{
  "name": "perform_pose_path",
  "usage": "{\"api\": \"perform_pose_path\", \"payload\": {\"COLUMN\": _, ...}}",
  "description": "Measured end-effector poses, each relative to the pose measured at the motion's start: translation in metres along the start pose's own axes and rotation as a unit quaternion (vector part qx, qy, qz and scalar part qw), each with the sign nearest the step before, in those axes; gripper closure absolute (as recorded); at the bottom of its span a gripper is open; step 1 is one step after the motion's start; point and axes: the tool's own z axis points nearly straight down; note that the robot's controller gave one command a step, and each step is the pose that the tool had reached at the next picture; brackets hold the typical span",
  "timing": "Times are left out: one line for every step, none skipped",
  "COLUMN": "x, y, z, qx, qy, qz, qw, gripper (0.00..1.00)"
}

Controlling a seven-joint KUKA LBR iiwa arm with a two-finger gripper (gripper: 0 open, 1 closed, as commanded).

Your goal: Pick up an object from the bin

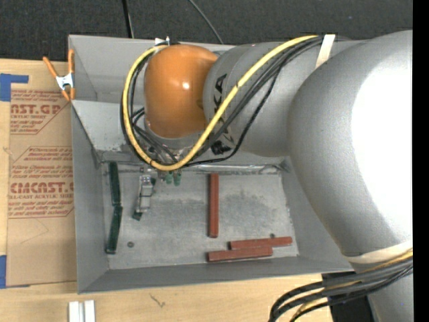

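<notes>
Two red-brown bars (251,244) lie almost touching along the near wall of the bin (87,180), well to the right of the gripper (141,203). A third bar (212,205) lies lengthwise, right of the gripper. A dark green strip (114,206) lies just left of the gripper and is the thing closest to it. The gripper hangs low over bare floor between the strip and the third bar. I cannot tell whether it is open or closed. Beyond it bulges the arm's orange cover (174,89).
</notes>
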Motion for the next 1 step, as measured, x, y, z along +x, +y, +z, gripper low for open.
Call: {"api": "perform_pose_path", "payload": {"x": 0.0, "y": 0.0, "z": 0.0, "qx": 0.0, "qy": 0.0, "qz": 0.0, "qw": 1.0, "gripper": 0.0}}
